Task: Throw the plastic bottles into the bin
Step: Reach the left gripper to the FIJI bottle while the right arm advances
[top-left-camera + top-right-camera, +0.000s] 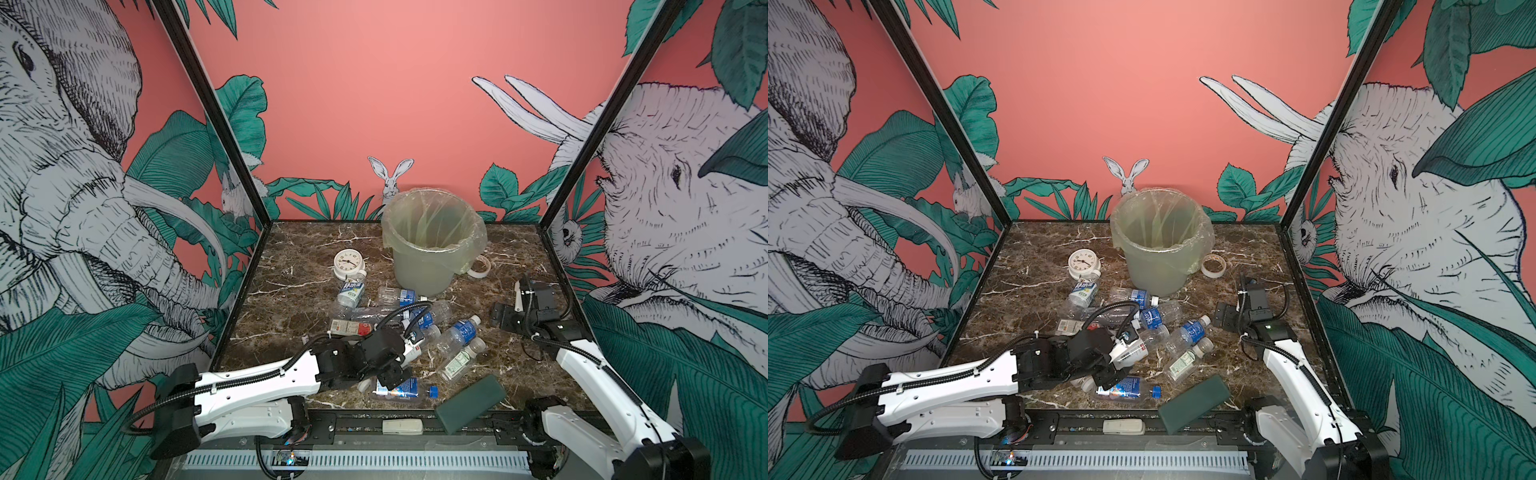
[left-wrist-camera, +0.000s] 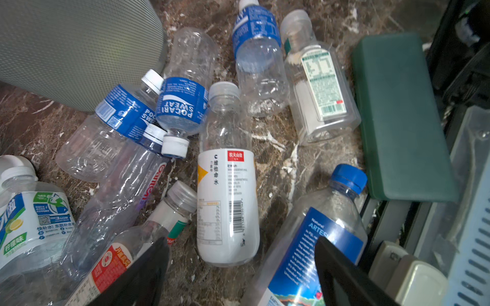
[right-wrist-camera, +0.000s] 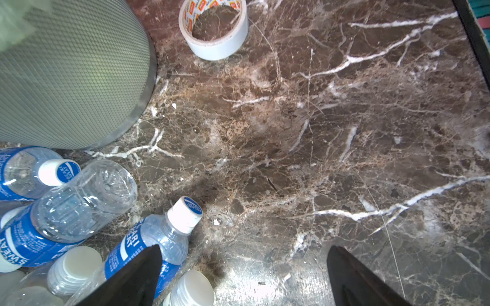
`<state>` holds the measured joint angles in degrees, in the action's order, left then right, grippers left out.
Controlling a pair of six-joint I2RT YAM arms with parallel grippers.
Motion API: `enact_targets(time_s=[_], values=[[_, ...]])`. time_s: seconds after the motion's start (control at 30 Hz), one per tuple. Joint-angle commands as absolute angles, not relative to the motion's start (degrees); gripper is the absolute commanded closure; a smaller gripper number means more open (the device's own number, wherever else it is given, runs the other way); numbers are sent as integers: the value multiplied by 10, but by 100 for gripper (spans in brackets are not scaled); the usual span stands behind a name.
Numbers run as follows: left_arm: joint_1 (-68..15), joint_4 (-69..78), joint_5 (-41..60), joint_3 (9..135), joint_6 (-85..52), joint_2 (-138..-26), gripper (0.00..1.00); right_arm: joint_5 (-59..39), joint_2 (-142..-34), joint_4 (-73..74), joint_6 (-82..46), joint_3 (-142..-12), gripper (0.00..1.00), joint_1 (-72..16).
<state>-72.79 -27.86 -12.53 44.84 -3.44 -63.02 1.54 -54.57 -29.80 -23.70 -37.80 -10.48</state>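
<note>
The left arm (image 1: 257, 376) stretches in low from the near-left corner, wrist bent downward, and the left hand (image 2: 241, 239) is spread with nothing gripped. The right arm (image 1: 582, 357) reaches forward along the right side, its right hand (image 3: 245, 247) gaping wide and empty.

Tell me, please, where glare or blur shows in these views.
Right wrist view: bright glare on the marble table; the right gripper shows as dark, soft-edged fingers. Left wrist view: the left gripper is likewise blurred, while the white-labelled bottle reads sharp. Both top views: even light, no strong glare.
</note>
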Motion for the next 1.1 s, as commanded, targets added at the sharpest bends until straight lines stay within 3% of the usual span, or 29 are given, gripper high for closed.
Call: enact_targets(time_s=[0.0, 1.07], values=[[-752, -327, -140, 478, -27, -655, 13, 15, -542, -286, -230, -371, 1, -108], [-786, -405, -43, 525, 17, -782, 16, 5, -548, -278, -231, -355, 1, -109]])
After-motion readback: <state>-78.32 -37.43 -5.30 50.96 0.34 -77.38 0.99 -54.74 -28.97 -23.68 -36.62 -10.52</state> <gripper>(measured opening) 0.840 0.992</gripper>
